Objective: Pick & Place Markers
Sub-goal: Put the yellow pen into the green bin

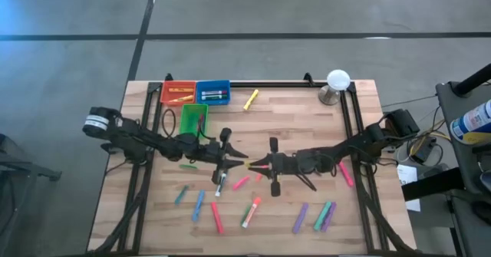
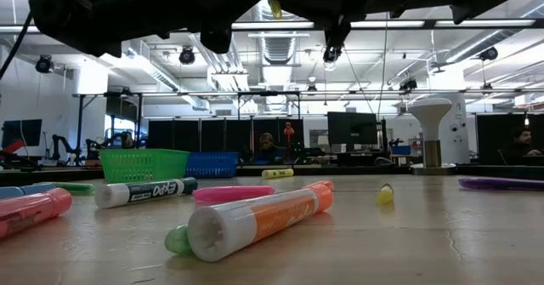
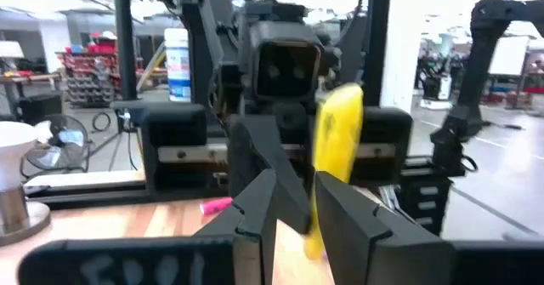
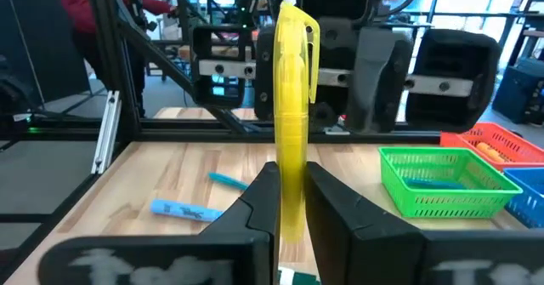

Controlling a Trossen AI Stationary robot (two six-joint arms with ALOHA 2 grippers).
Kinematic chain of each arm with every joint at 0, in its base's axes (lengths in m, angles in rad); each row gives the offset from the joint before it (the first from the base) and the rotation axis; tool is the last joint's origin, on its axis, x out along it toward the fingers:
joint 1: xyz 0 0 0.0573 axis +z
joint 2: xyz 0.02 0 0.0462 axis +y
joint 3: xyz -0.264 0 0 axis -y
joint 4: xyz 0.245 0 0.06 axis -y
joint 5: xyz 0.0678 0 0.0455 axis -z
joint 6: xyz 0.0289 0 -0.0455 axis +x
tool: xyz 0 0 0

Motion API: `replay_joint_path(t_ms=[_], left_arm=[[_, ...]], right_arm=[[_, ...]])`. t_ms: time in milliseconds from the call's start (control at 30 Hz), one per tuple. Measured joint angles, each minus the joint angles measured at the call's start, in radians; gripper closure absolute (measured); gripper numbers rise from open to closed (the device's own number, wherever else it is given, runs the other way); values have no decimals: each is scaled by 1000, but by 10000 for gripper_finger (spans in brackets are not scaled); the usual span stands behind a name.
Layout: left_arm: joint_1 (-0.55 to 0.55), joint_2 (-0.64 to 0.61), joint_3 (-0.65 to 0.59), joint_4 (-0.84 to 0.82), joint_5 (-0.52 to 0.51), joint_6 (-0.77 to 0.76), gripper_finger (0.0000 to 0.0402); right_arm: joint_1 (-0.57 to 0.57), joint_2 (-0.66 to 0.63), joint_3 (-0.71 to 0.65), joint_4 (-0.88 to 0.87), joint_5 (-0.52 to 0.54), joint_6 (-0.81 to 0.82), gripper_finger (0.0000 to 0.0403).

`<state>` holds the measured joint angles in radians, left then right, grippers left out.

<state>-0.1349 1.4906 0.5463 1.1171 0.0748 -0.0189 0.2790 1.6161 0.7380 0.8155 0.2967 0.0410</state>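
A yellow marker (image 4: 291,106) stands upright in the air over the table's middle (image 1: 248,163), between my two grippers, which meet tip to tip. My right gripper (image 4: 291,179) comes from the table's right (image 1: 255,164) and is shut on it. My left gripper (image 3: 296,191) reaches in from the left (image 1: 241,159) and is open. Its fingertips are near the marker's middle, and I cannot tell whether they touch it. Several other markers, among them an orange one (image 2: 255,221) and a pink one (image 1: 242,182), lie flat on the wood. My right gripper pinches the yellow marker's lower part (image 4: 291,213) between its two fingers. The fingers lie level, come from the table's right and cross the marker. The marker stands upright and clear of the table, with most of its length and its clipped cap (image 4: 299,30) above the fingers.
A red bin (image 1: 178,93), a blue bin (image 1: 213,93) and a green bin (image 1: 194,119) sit at the far left. A white-topped stand (image 1: 336,84) is at the far right. Loose markers lie along the near half, such as a purple one (image 1: 300,217) and a blue one (image 1: 199,205).
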Motion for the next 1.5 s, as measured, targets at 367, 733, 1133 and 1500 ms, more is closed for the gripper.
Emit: replay_joint_path(t_ms=[367,733,1133,1500], left_arm=[[-4,-22,-16,9,33,-19,321],[-5,-22,24,8,-33,-48,321],[-6,-22,85,-92,-7,-25,323],[-6,-135,114,-343,-154,-16,357]], right_arm=[[-2,-10,-1,13,16,-3,365],[-2,-11,-1,7,9,-4,365],[-3,-11,5,1,4,-19,365],[-4,-11,1,-15,23,-44,312]])
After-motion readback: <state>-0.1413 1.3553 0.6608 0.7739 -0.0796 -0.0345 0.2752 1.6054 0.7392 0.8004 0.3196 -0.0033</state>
